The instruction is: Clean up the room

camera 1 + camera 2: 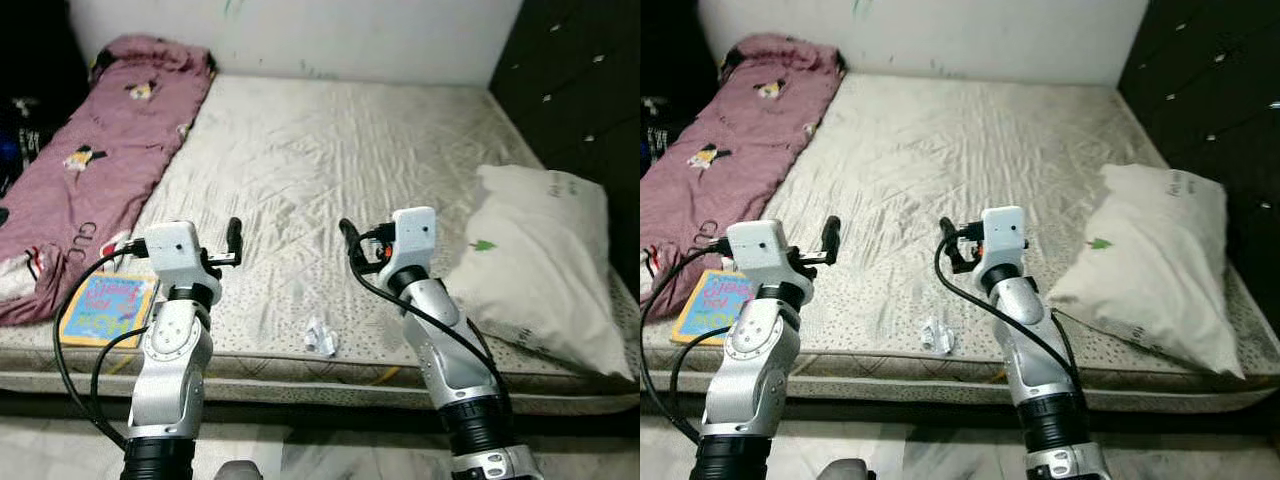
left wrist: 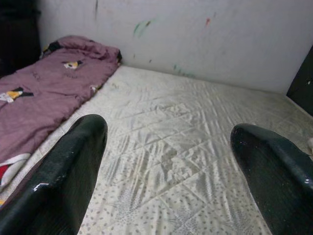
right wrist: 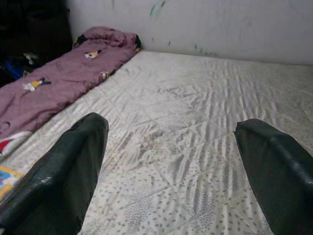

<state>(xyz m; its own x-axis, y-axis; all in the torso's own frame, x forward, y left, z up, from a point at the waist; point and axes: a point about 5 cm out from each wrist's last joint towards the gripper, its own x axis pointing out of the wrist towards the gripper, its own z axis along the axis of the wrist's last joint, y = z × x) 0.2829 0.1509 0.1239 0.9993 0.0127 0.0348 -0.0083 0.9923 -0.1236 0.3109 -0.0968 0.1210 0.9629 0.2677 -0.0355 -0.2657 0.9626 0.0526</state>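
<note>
A bare white mattress point(image 1: 340, 150) lies in front of me. On its front edge sits a small crumpled white wrapper point(image 1: 320, 337). A colourful book point(image 1: 105, 308) rests at the front left corner, beside a mauve blanket point(image 1: 95, 170) that runs along the left side. At the right side lies a white pillow point(image 1: 545, 265). Both arms are raised over the front of the mattress. My left gripper point(image 1: 234, 243) is open and holds nothing, and so is my right gripper point(image 1: 350, 245). The wrapper lies between and below the two grippers. In both wrist views the black fingers point(image 2: 63, 181) point(image 3: 58, 181) stand wide apart over the sheet.
A black headboard point(image 1: 580, 90) stands close along the mattress's right side. Dark clutter point(image 1: 20, 120) sits beyond the blanket on the left. A marked white wall point(image 2: 195, 39) closes the far end. Pale floor point(image 1: 330, 450) runs below the mattress front.
</note>
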